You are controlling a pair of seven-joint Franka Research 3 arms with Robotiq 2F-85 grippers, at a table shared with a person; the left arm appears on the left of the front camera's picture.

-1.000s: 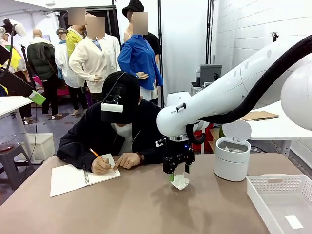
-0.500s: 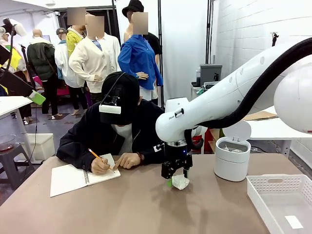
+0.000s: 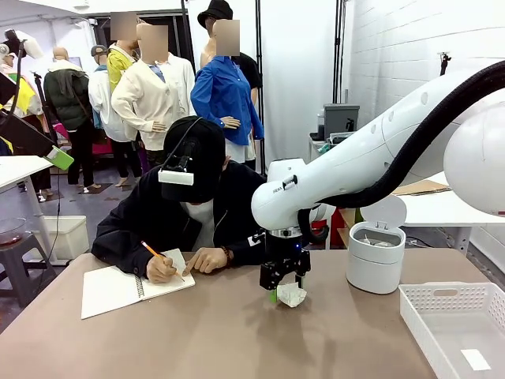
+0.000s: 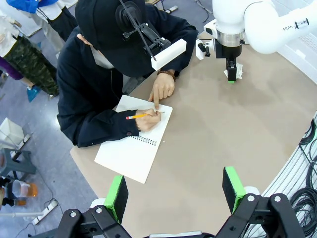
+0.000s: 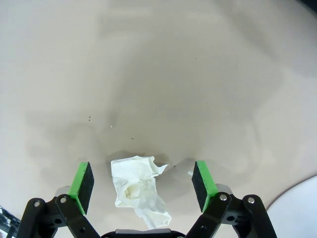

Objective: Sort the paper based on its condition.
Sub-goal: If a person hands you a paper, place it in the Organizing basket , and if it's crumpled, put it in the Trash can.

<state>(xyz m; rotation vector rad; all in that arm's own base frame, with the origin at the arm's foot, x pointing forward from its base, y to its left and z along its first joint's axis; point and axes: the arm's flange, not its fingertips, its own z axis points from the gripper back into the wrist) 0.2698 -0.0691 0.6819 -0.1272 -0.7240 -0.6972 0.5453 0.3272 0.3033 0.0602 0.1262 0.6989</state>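
From my seat at the controls, the right end effector (image 5: 143,186) has come down over the last second, sinking from just above the paper (image 5: 138,191) to straddle it low in the right wrist frame, so I judge the approach is done and the squeeze is next. Its jaws stand wide, one green pad (image 5: 81,181) to the left of the wad and the other to the right, neither touching it as far as I can tell; nothing is held yet. The paper lies crumpled on the surface (image 5: 158,74), closer to the left pad. In the front view the same wad (image 3: 291,294) sits just right of centre under that end effector (image 3: 284,290), with the white tray (image 3: 454,339) at lower right and the lidded white bin (image 3: 376,254) behind it. Since the paper is wrinkled, I expect the bin is its place, though that is my guess. The left end effector (image 4: 174,189) hangs high at the bottom of its own frame, jaws wide and empty. Farther off, a person (image 3: 193,205) writes in a notebook (image 3: 134,286).
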